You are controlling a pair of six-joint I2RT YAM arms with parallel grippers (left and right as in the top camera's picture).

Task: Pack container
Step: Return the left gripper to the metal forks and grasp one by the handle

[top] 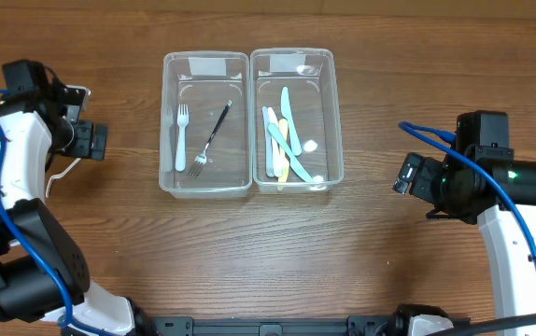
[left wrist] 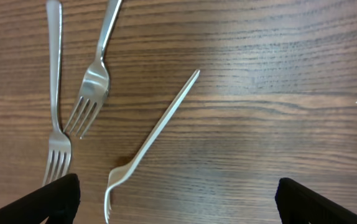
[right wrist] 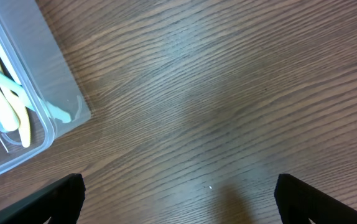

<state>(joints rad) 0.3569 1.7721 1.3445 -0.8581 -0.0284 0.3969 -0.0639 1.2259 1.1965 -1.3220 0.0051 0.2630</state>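
At nine o'clock of the two tubs, the left gripper (left wrist: 177, 198) hangs over the wooden table (top: 389, 84) with its jaws spread as wide as they go. Its black fingers (left wrist: 54, 199) show only at the bottom corners of the left wrist view, and they hold and touch nothing.

Three loose forks lie on the wood below it. A steel fork (left wrist: 55, 93) runs from twelve to six o'clock at the far left, its tines just above the left finger. A second steel fork (left wrist: 94, 81) slants beside it, its tines pointing toward seven o'clock and close to the first fork's neck. A white plastic fork (left wrist: 157, 130) lies apart from both, its handle toward one o'clock and its head toward seven, between the two fingers.

In the middle of the table stand two clear tubs, side by side and touching. The left container (top: 165, 121) holds a pale fork (top: 181, 138), upright along twelve to six, and a dark-handled fork (top: 212, 140) tilted toward one o'clock. The right container (top: 337, 121) holds a crossed heap of pastel cutlery (top: 282, 140) in blue, yellow and cream.

The right gripper (right wrist: 178, 199) sits at about four o'clock of the right container, well apart from it. Its jaws are fully spread over bare wood and grip nothing. A corner of that tub shows at ten o'clock in the right wrist view.
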